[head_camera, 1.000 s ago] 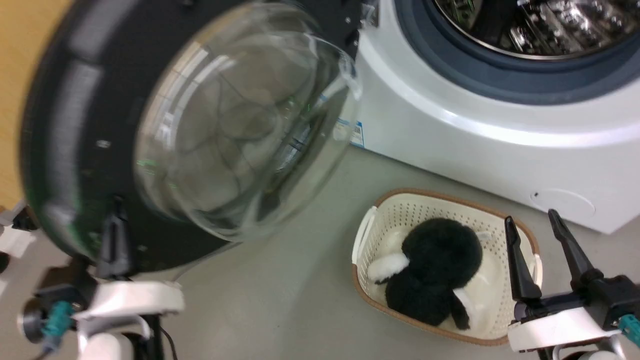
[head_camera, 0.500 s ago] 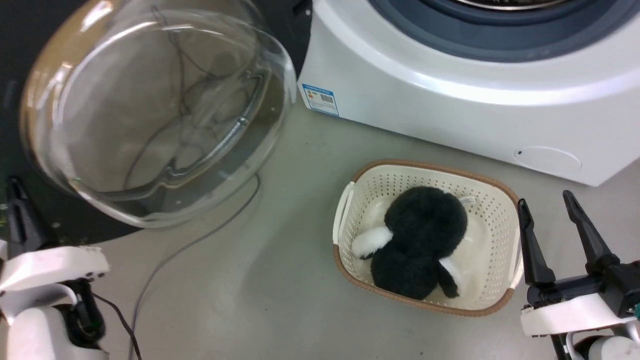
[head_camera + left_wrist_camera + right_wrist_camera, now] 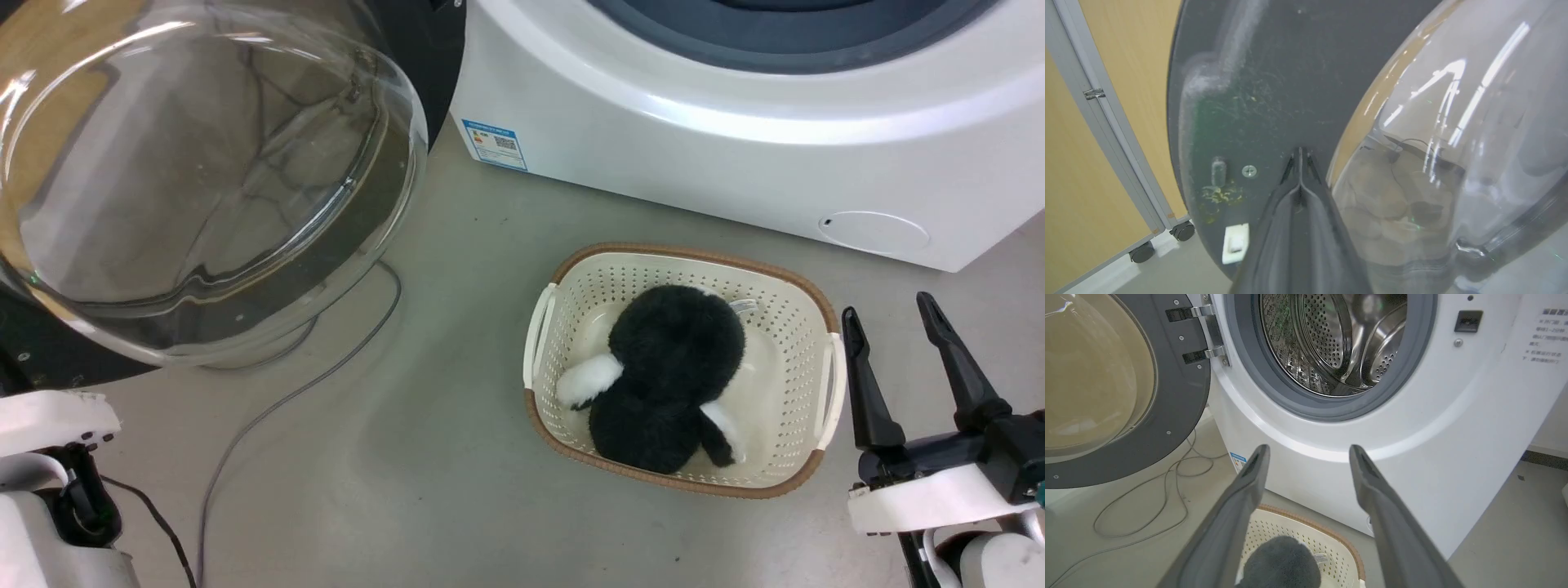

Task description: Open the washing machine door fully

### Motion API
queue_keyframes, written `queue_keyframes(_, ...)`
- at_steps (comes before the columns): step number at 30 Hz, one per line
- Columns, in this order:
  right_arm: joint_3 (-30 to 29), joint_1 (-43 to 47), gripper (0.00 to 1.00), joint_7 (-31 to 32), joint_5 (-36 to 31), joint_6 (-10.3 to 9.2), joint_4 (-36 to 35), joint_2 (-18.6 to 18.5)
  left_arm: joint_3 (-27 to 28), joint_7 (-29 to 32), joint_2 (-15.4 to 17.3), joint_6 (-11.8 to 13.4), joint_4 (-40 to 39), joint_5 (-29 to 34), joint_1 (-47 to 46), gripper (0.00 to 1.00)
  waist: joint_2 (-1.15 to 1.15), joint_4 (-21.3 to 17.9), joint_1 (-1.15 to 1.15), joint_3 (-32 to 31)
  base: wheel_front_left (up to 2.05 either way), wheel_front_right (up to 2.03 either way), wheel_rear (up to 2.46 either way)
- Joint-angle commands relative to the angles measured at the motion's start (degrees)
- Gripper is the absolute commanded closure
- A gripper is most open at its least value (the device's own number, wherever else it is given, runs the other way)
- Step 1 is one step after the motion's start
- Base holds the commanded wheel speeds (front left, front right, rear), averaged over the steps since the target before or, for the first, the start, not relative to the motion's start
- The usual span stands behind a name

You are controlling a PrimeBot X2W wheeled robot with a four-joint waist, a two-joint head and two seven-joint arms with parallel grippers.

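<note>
Left hand (image 3: 1299, 154) clenched, both fingers pressed flat together with nothing between them. Tips sit at the dark grey inner rim of the washing machine door (image 3: 204, 163), beside the glass bowl (contact: cannot tell). A screw (image 3: 1249, 171) and a white tab (image 3: 1236, 243) sit on that rim, left of the fingers in the left wrist view. Past the door edge there: a wood-coloured panel (image 3: 1106, 143) on castors.

Right hand (image 3: 888, 309) released, fingers well apart, holding nothing, just right of the basket (image 3: 694, 253) in the head view.

Door is swung out to the left of the washing machine (image 3: 694, 139), on two metal hinges (image 3: 1206, 332) at the opening's left side. Inner face and bowl turn toward the camera. Grey gasket (image 3: 1290, 400) and perforated steel drum (image 3: 1331, 343) are fully exposed.

Writing: blue-topped label (image 3: 494, 144) low on the machine's left front corner, with a code patch, print too small to read. Grey lines of text (image 3: 1543, 335) at the upper right of the front panel, unreadable. Round flap (image 3: 873, 231) low on the right, unmarked.

Basket is cream, perforated, brown-rimmed, on the floor in front of the machine, with a black-and-white plush toy (image 3: 669, 376) inside. Grey cable (image 3: 269, 416) loops on the floor under the door.
</note>
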Motion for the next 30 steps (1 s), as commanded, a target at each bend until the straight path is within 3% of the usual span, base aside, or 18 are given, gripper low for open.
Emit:
queue_keyframes(1, 0.09, -0.79, 0.0, -0.22, -0.19, 0.05, 0.1, -0.27, 0.18, -0.07, 0.35, -0.31, 0.31, 0.45, -0.83, 1.0, 0.0, -0.16, 0.0, -0.11, 0.0, 0.0, 0.0)
queue_keyframes(14, -0.23, 2.38, 0.0, -0.22, 0.27, 0.05, 1.48, 1.83, -0.91, -0.07, -1.19, -2.1, -3.23, 3.81, 5.67, 1.0, 0.0, -1.0, 0.0, -8.67, 0.0, 0.0, 0.0)
queue_keyframes(28, -2.3, 7.88, 0.0, -0.22, 0.76, 0.05, 0.2, 3.41, -9.93, -0.07, -1.57, -4.25, -7.21, 5.67, 14.81, 1.0, 0.0, -2.36, 0.0, -20.16, 0.0, 0.0, 0.0)
queue_keyframes(29, -2.44, 8.27, 0.0, -0.22, 1.14, 0.05, 0.08, 3.42, -10.59, -0.07, -1.58, -4.41, -7.28, 5.34, 15.35, 0.81, 0.0, -2.55, 0.0, -20.82, 0.0, 0.0, 0.0)
queue_keyframes(30, -2.51, 8.67, 0.0, -0.22, 1.49, 0.05, -0.01, 3.42, -11.27, -0.07, -1.58, -4.56, -7.49, 5.07, 15.8, 0.09, 0.0, -2.76, 0.0, -21.37, 0.0, 0.0, 0.0)
